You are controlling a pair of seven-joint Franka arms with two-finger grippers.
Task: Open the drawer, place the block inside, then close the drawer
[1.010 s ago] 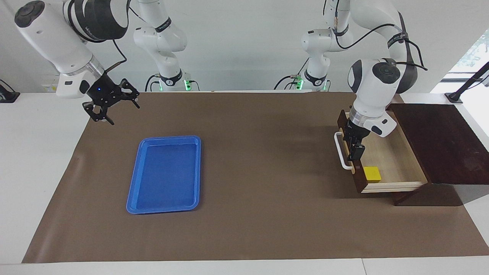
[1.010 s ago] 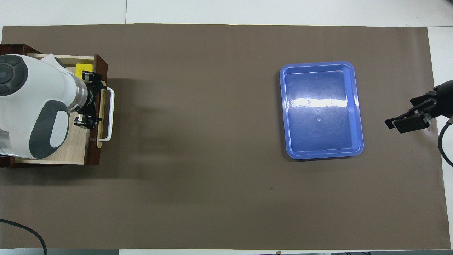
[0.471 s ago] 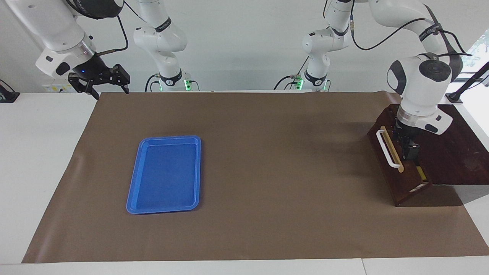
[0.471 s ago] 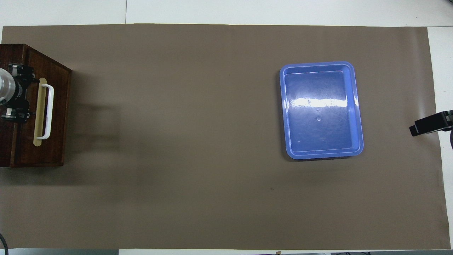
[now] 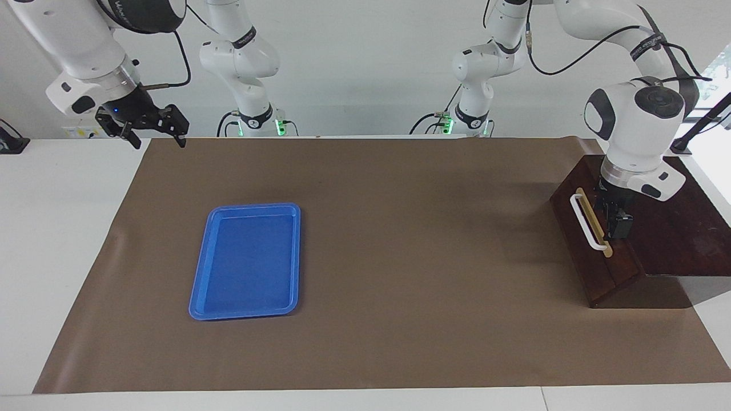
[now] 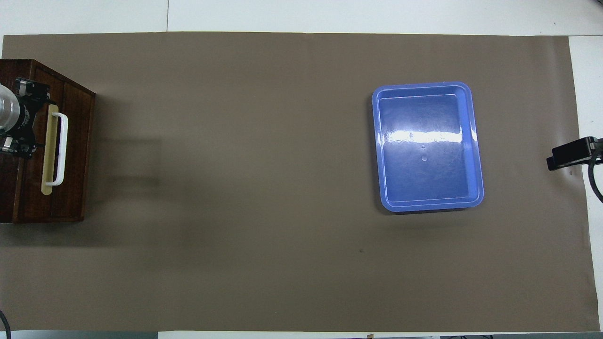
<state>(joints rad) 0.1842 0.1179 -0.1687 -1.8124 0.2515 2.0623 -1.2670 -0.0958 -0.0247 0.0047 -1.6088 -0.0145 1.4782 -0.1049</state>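
The dark brown drawer is pushed in flush with its cabinet at the left arm's end of the table. Its white bar handle on the tan strip faces the table's middle. In the overhead view the drawer and handle show the same. My left gripper hangs just above the cabinet's top edge, right by the handle; it also shows in the overhead view. The yellow block is hidden. My right gripper is open and empty, raised over the mat's edge at the right arm's end.
A flat blue tray lies empty on the brown mat toward the right arm's end, also in the overhead view. The brown mat covers most of the white table.
The drawer, open a second ago with the yellow block in it, has slid shut with my left gripper moving along. My right gripper has risen and moved outward, away from the tray.
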